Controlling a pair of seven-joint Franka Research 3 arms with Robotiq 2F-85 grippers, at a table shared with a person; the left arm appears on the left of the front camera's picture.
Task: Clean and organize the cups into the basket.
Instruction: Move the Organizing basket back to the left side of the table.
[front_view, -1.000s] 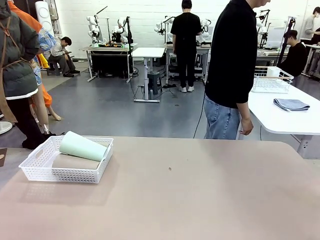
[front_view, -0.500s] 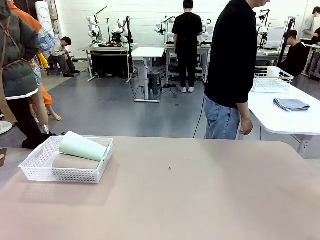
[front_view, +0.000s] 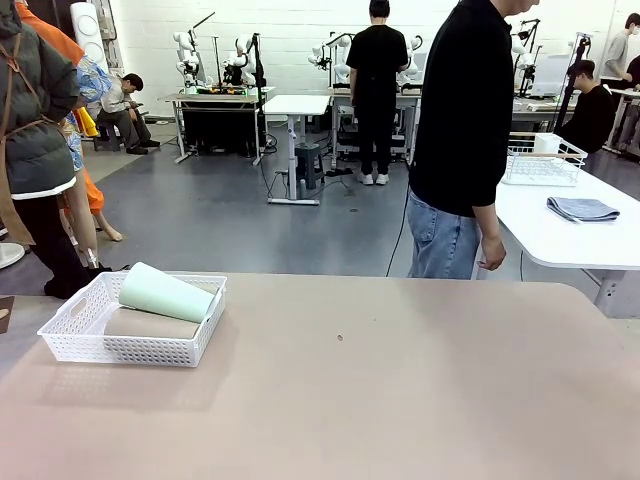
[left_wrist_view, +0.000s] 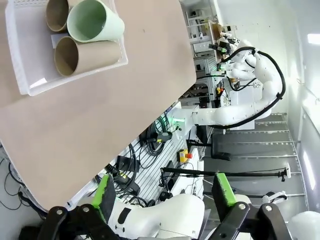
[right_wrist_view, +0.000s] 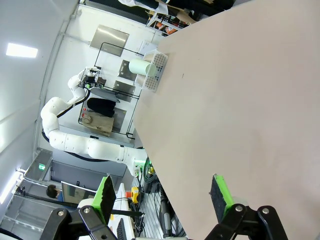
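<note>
Cups stowed in the basket, both grippers wide apart and empty.

Nearest, left gripper with jaws spread, clamped on nothing, raised well off the table; right gripper likewise splayed and holding nothing, pulled back well apart from the load, probably because nothing is left to fetch. Farther off, at the table's left edge, the white basket with all three cups lying on their sides: two taupe cups side by side on the bottom, mint cup resting on top across them, likely stacked so since the floor fits only two. Judged complete. Beyond, a person standing at the far edge, hands off the table.
</note>
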